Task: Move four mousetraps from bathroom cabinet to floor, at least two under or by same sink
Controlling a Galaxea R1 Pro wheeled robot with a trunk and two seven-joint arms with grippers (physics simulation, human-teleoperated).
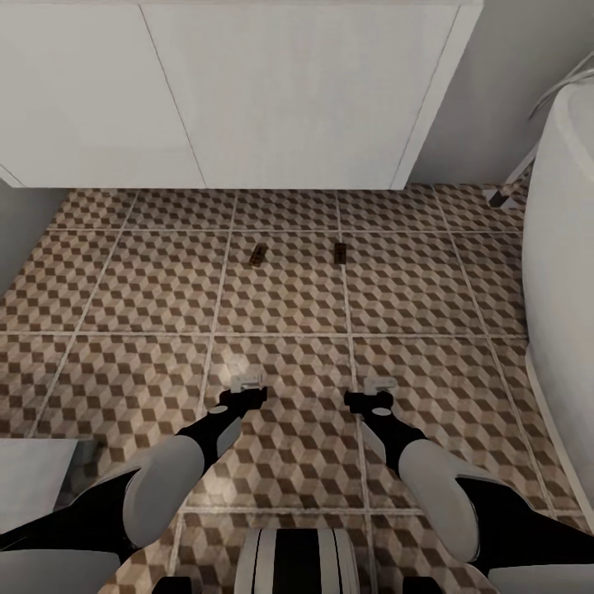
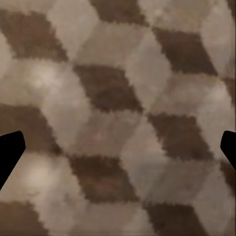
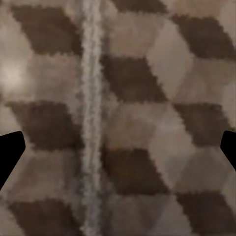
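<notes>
Two mousetraps lie flat on the bathroom floor (image 1: 289, 313), a little apart: one mousetrap (image 1: 258, 255) on the left, the other mousetrap (image 1: 339, 253) on the right. Both rest one tile row out from the white flat-fronted vanity (image 1: 272, 99). My left gripper (image 1: 247, 384) and right gripper (image 1: 379, 386) hang side by side nearer to me, pointing down at bare tiles. In the left wrist view the left gripper (image 2: 118, 152) is open over a cube-patterned tile. In the right wrist view the right gripper (image 3: 118, 152) is open over a grout line (image 3: 91, 123). Neither holds anything.
A white bathtub (image 1: 565, 280) curves along the right side, with a chrome pipe (image 1: 565, 82) above it. A grey wall (image 1: 21, 223) closes the left, and a pale flat object (image 1: 33, 483) sits at the lower left. Open tile lies between grippers and traps.
</notes>
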